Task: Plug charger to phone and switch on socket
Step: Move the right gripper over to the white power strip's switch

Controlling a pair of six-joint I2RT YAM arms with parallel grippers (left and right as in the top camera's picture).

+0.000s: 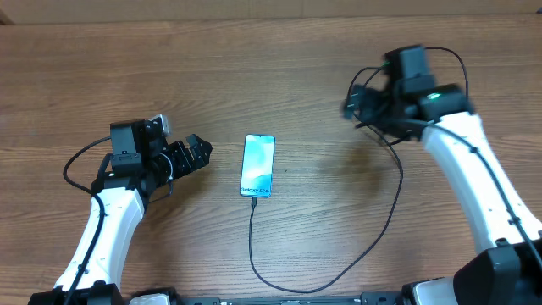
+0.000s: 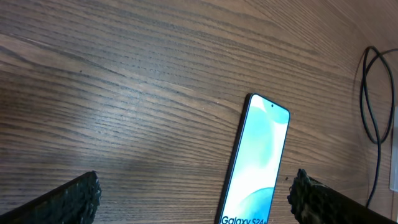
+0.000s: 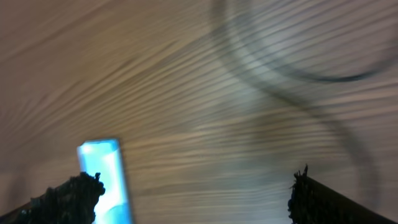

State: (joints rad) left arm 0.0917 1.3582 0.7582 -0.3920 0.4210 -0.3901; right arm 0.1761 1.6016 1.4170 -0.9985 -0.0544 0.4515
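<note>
From above, my left pincer (image 1: pixel 201 151) hangs wide just left of the phone (image 1: pixel 257 165), gripping nothing. I judge it waits there to steady the phone if needed. The phone lies flat mid-table (image 1: pixel 254 68), screen lit. The charger (image 1: pixel 385 229) meets its near short edge, runs toward me, then loops right and away to my right arm. The tip looks seated, so the plugging seems done. My right pincer (image 1: pixel 349 106) is far right, blurred, well apart from the phone. No socket shows, so the switching is not yet done.

Through my left wrist, my left pincer (image 2: pixel 196 186) spreads to both lower corners. The phone (image 2: pixel 258 162) lies ahead, slightly right of centre, untouched.

Through my right wrist all is smeared. My right pincer (image 3: pixel 196 186) is wide and empty. The phone (image 3: pixel 104 180) glows near its left finger, and the charger (image 3: pixel 323 78) is a dark curve farther off. Where its plug lies I cannot tell.
</note>
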